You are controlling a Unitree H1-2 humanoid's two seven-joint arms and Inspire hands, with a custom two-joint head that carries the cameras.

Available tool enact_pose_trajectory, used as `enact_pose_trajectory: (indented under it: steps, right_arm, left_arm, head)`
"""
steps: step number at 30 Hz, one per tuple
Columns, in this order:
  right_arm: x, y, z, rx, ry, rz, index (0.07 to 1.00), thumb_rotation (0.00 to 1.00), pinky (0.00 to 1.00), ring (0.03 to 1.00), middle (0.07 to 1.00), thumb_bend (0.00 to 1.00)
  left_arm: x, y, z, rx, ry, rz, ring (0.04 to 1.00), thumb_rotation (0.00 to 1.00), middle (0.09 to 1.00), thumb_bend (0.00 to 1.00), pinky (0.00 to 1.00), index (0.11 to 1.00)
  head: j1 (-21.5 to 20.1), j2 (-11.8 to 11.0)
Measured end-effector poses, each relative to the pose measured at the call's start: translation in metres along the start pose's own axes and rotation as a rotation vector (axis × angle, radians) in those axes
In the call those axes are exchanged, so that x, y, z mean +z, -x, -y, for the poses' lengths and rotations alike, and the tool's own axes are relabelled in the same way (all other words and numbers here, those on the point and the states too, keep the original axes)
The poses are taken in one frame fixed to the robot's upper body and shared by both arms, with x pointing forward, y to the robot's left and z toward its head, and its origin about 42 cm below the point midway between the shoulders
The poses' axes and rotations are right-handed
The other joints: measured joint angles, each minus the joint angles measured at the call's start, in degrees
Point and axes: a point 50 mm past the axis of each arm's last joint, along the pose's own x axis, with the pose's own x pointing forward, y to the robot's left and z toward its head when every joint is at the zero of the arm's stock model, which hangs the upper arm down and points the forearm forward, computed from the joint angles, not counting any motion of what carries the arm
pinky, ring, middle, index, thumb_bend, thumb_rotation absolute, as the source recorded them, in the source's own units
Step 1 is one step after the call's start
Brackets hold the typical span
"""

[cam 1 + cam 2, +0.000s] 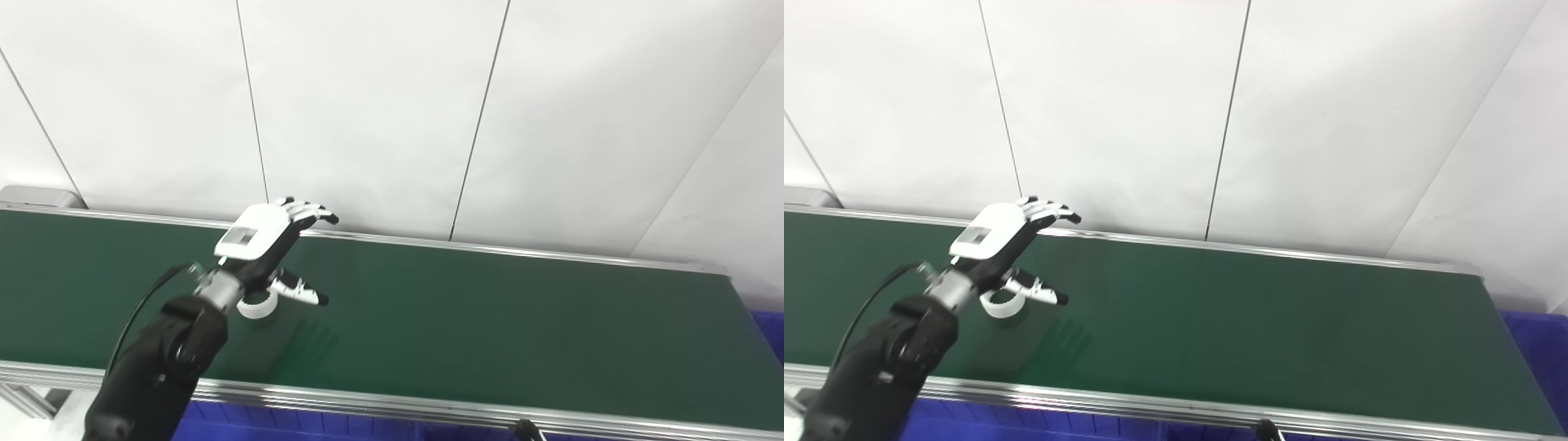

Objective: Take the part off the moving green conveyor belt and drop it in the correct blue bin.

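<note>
A white ring-shaped part [257, 306] lies on the green conveyor belt [490, 306], left of the middle; it also shows in the right eye view [1001, 304]. My left hand [269, 242] hovers just above and behind the part, open, fingers stretched toward the far rail and thumb pointing right over the belt. It holds nothing. The wrist partly covers the ring. Only a fingertip of my right hand is in view, at the bottom edge.
Blue bins show below the belt's near rail [294, 422] and past its right end [768, 331]. A silver rail [429, 413] edges the belt's near side. White wall panels stand behind the belt.
</note>
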Motion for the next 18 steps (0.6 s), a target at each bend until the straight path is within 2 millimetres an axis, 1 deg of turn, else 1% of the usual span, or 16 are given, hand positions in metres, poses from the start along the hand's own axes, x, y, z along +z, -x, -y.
enact_pose_trajectory:
  steps: [4, 5, 8, 12, 15, 18]
  right_arm:
    - [0.0, 0.0, -0.002, -0.001, -0.005, -0.001, 0.936, 0.93, 0.86, 0.889, 0.912, 0.77]
    - [0.0, 0.0, -0.003, 0.0, -0.005, 0.0, 0.933, 0.93, 0.85, 0.885, 0.91, 0.76]
    - [0.0, 0.001, -0.003, -0.003, -0.008, 0.0, 0.928, 0.92, 0.84, 0.877, 0.906, 0.74]
    - [0.001, 0.001, -0.007, 0.0, -0.015, 0.002, 0.932, 0.93, 0.84, 0.876, 0.908, 0.73]
    - [0.002, 0.0, -0.01, 0.007, -0.016, 0.007, 0.93, 0.93, 0.84, 0.876, 0.908, 0.77]
    - [0.003, 0.002, -0.012, 0.004, -0.017, 0.009, 0.934, 0.93, 0.84, 0.881, 0.911, 0.77]
  left_arm:
    - [-0.01, -0.011, 0.012, -0.081, -0.05, -0.028, 0.88, 0.21, 0.851, 1.0, 0.91, 0.8]
    - [-0.013, -0.012, 0.015, -0.099, -0.06, -0.035, 0.88, 0.22, 0.856, 0.98, 0.92, 0.804]
    - [-0.018, -0.018, 0.025, -0.177, -0.105, -0.057, 0.845, 0.2, 0.831, 0.99, 0.88, 0.799]
    - [-0.022, -0.029, 0.026, -0.255, -0.151, -0.075, 0.835, 0.21, 0.825, 0.98, 0.88, 0.825]
    - [-0.028, -0.038, 0.027, -0.337, -0.179, -0.103, 0.786, 0.23, 0.779, 1.0, 0.83, 0.785]
    - [-0.034, -0.041, 0.031, -0.422, -0.208, -0.12, 0.754, 0.24, 0.752, 1.0, 0.79, 0.757]
  head:
    - [-0.3, 0.2]
    - [-0.4, 0.3]
    - [-0.4, 0.4]
    - [-0.6, 0.8]
    - [-0.9, 1.1]
    - [-1.0, 1.4]
